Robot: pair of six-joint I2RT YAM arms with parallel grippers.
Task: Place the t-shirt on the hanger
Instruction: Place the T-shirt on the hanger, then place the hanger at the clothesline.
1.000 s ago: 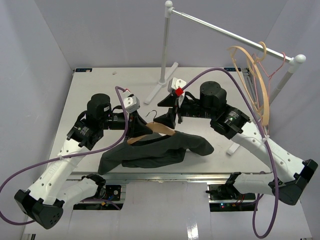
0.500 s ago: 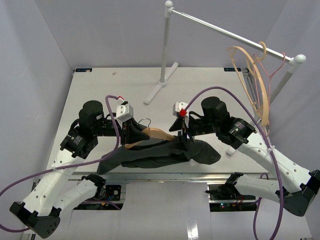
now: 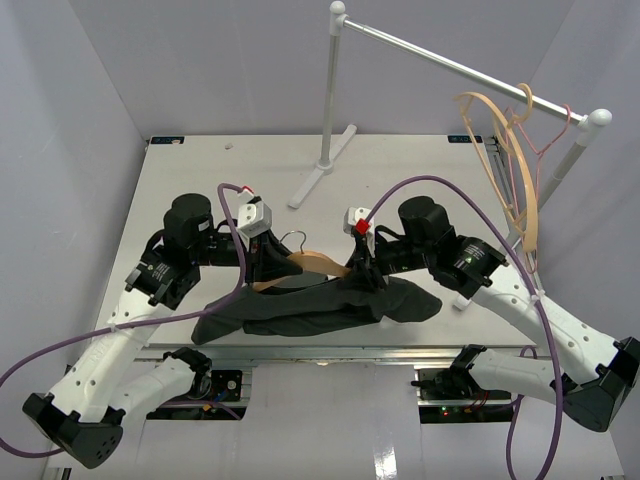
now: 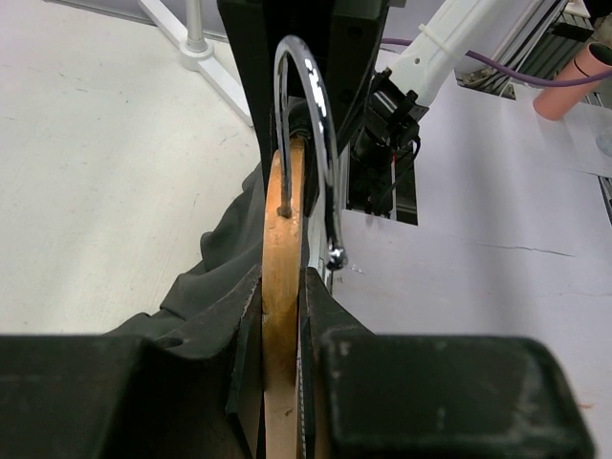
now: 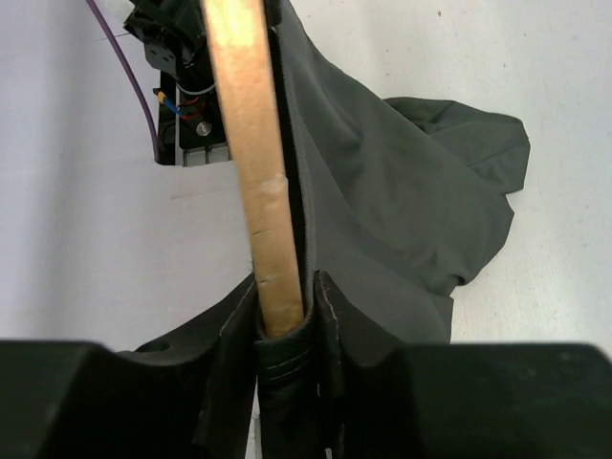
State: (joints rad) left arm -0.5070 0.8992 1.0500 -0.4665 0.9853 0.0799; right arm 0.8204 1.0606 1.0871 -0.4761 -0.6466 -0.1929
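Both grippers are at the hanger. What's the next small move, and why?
Probably: let go of the hanger with the left gripper, clamped below the hook, while the right gripper, pinching wood and fabric together, keeps hold of both. Most of the shirt lies beside the hanger, not over it.
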